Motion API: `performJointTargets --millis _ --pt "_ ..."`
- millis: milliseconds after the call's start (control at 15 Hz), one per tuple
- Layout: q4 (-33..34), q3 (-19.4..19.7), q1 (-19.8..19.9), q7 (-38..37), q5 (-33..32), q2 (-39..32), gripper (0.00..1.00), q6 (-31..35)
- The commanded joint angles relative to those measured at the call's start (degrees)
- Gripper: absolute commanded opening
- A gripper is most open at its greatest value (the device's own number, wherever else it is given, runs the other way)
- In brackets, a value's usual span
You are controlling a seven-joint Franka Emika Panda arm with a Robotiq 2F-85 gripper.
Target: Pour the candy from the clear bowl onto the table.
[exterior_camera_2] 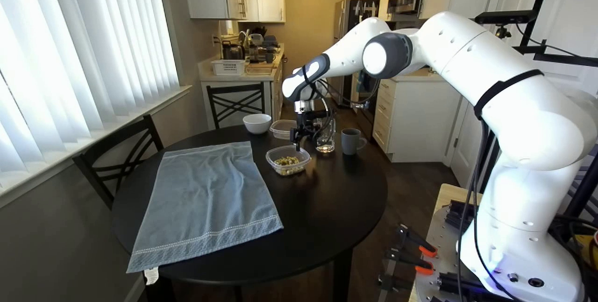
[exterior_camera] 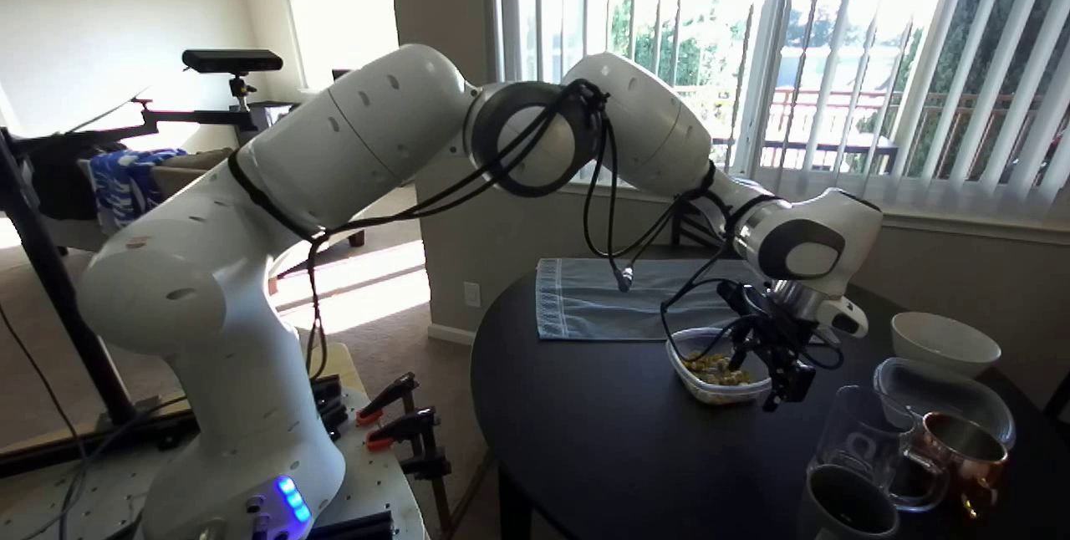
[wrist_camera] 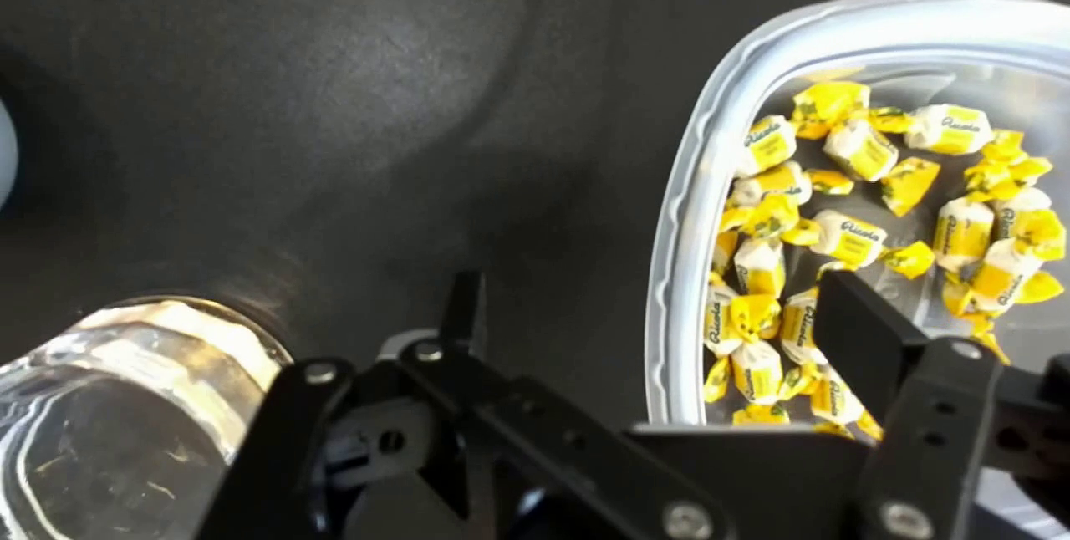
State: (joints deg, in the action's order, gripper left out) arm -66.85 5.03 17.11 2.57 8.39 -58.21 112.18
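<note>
So your table (exterior_camera_2: 322, 208) is a big round one, nearly black, with a bit of shine to it. You've got a blue-gray cloth (exterior_camera_2: 205, 199) spread over one side, kinda wrinkled, one corner poking past the edge with a white tag (exterior_camera_2: 151, 275) dangling. Your clear bowl (wrist_camera: 685, 231) sits upright just beside the cloth, with a strip of bare table between them. Then you've got a bunch grouped together: white bowl (exterior_camera_2: 257, 124), a clear tub (exterior_camera_2: 282, 130) right beside it, a clear glass (exterior_camera: 861, 433), a gray mug (exterior_camera_2: 351, 142) and a copper mug (exterior_camera: 970, 465). Can't tell which ones touch.

White bowl (exterior_camera_2: 257, 127), blue-grey cloth (exterior_camera_2: 205, 197), grey mug (exterior_camera_2: 350, 143), copper mug (exterior_camera: 974, 471)
</note>
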Motion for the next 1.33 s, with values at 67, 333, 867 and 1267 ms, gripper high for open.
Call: performJointTargets --millis 67,333,867,1267 --pt "8.05 0.21 -0.06 -0.88 -1.43 -5.76 1.0 -4.11" --pt "12.05 0.21 -0.01 -0.56 -1.93 -9.06 0.6 -4.31" --pt "15.8 1.15 -0.78 -0.86 -2.86 -10.38 0.08 -4.34" --pt "18.1 3.11 -2.55 -2.6 -5.14 -9.2 0.01 -7.94"
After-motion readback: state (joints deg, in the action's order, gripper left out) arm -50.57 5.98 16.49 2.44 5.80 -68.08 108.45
